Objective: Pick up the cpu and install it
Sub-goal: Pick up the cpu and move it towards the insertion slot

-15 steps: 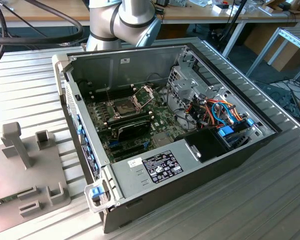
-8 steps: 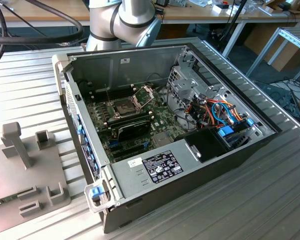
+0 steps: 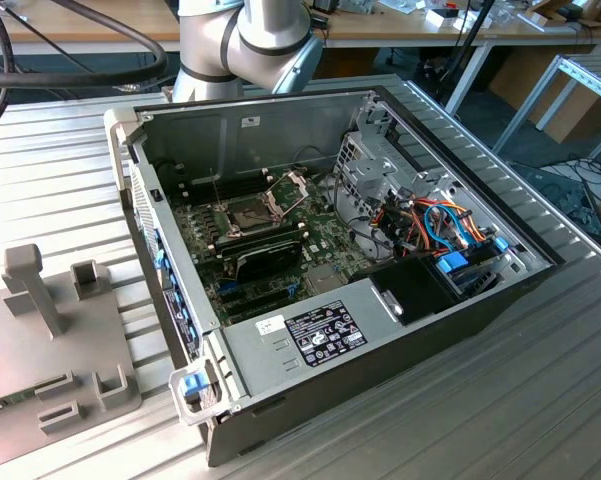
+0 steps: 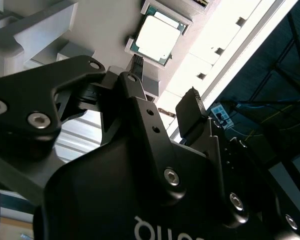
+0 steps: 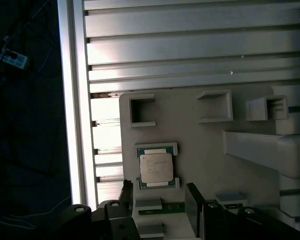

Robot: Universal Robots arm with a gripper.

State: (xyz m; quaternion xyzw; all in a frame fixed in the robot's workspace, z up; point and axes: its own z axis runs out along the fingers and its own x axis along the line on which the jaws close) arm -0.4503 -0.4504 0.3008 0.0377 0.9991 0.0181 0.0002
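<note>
Pick-up stage, nothing yet grasped: cpu lying in its recess of the grey holder, hand spread open and empty near it, socket in the case apparently unfilled.

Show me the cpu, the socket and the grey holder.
cpu [image 5: 156, 168]: first wrist view, middle of its metal top.
socket [image 3: 251, 213]: exterior view, its dark centre.
holder [image 5: 199, 147]: first wrist view, bare flat surface.

Cpu silver-grey, green edge; holder pale grey.
</note>
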